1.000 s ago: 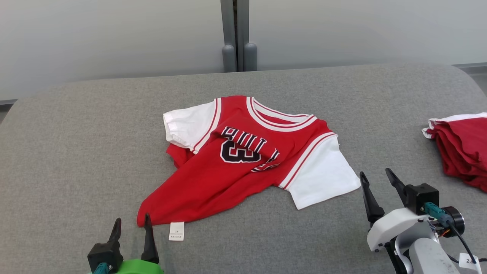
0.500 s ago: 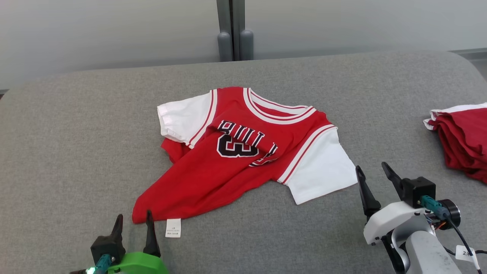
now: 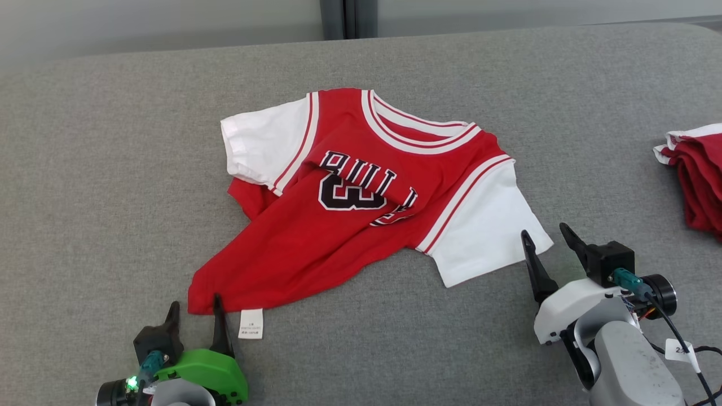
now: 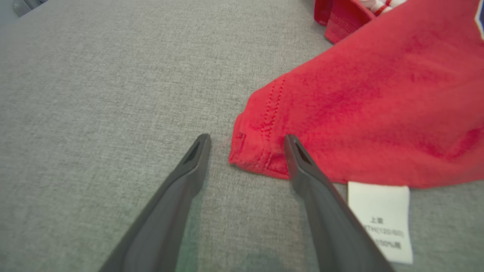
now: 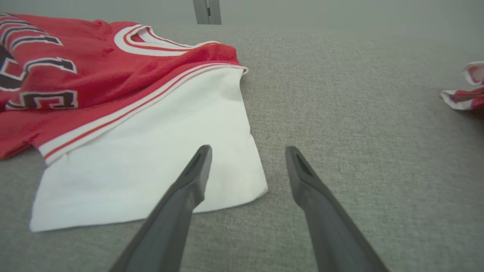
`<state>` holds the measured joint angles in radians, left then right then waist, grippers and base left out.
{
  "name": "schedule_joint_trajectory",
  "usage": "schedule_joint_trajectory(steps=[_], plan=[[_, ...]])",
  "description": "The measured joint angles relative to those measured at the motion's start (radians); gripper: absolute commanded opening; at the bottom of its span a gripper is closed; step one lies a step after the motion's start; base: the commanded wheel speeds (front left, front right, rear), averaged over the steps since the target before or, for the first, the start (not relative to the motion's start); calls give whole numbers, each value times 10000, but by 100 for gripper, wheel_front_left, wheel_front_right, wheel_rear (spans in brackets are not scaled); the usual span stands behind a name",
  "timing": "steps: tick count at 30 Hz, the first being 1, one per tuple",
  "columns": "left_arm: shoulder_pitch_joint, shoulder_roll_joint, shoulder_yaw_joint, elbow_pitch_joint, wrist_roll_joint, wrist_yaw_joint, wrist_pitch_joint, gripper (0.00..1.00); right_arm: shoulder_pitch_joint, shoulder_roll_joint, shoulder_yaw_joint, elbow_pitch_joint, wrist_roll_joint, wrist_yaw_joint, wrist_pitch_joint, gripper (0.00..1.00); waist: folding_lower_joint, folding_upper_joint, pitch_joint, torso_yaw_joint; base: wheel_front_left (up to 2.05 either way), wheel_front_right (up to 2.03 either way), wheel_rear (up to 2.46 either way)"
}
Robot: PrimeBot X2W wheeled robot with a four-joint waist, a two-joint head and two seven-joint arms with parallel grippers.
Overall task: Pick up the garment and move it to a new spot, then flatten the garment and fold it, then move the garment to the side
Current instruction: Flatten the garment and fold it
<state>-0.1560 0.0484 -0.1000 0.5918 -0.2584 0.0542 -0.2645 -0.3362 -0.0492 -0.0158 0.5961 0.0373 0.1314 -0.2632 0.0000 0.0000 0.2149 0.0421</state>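
Because the shirt (image 3: 361,197) is thin knit cloth, it should be light and limp. It will probably sag and bunch from whatever point lifts it, and it is not fragile or slippery. It lies mid-desk (image 3: 113,169), face up but crumpled. The collar is at 12 o'clock, and the red body is twisted into a taper that runs down to 7 o'clock. A white sleeve (image 3: 491,225) is spread flat at 4 o'clock.

The left gripper (image 3: 194,300) sits at the shirt's 7 o'clock tip with its jaws wide open and nothing in them. In the left wrist view they straddle the stitched hem corner (image 4: 257,151), and the right-hand finger overlaps the cloth edge. A white care label (image 3: 251,324) lies just beside it, at 4 o'clock from that corner.

The right gripper (image 3: 544,229) has its jaws equally wide and empty at the outer corner of the sleeve. Whether it touches the cloth cannot be told.

The doubled, stitched hem corner looks like the firmest place to pinch, better than the flimsy label. The sleeve is a single flat layer, so one finger would likely have to slide under its edge. A hold at both points would spread the weight, but the twisted middle may hang in a fold.

A second red pile (image 3: 699,175) sits well apart at 3 o'clock.
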Motion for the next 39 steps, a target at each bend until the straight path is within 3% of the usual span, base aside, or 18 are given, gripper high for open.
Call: schedule_joint_trajectory(steps=[16, 17, 18, 19, 23, 28, 34, 39], plan=[[-334, 44, -531, 464, -226, -73, -96, 100, -453, -4, -217, 1158, -378, 2, -46, 100, 0, 0, 356, 118, 0, 0, 0], [-365, 54, -585, 579, -228, -163, -102, 100, -482, -13, -190, 1221, -374, 0, -75, 91, 0, 0, 363, 127, 0, 0, 0], [-424, 86, -635, 690, -230, -249, -113, 47, -498, -25, -125, 1233, -305, 0, -77, 30, 0, 0, 363, 136, 0, 0, 0], [-478, 92, -660, 769, -238, -341, -123, 0, -499, -31, -79, 1241, -244, -6, -77, 0, 0, 0, 362, 144, 0, 0, 0], [-636, 48, -838, 1012, -380, -608, -140, 0, -526, -12, 56, 1294, -100, -8, -73, 0, 0, 0, 339, 155, 0, 0, 0], [-660, 36, -800, 888, -376, -633, -79, 0, -469, 0, -21, 989, 113, -2, -13, 0, 0, 0, 231, 153, 0, 0, 0], [-383, -2, -228, -1198, 105, -683, 4, 0, -297, 6, -113, -518, 957, -2, -8, 0, 0, 0, -73, 162, 0, 0, 0], [-296, -4, 441, -2997, 548, -1114, 6, 0, -439, 6, -278, -2054, 1994, 0, 0, 0, 0, 0, -492, 165, 0, 0, 0]])
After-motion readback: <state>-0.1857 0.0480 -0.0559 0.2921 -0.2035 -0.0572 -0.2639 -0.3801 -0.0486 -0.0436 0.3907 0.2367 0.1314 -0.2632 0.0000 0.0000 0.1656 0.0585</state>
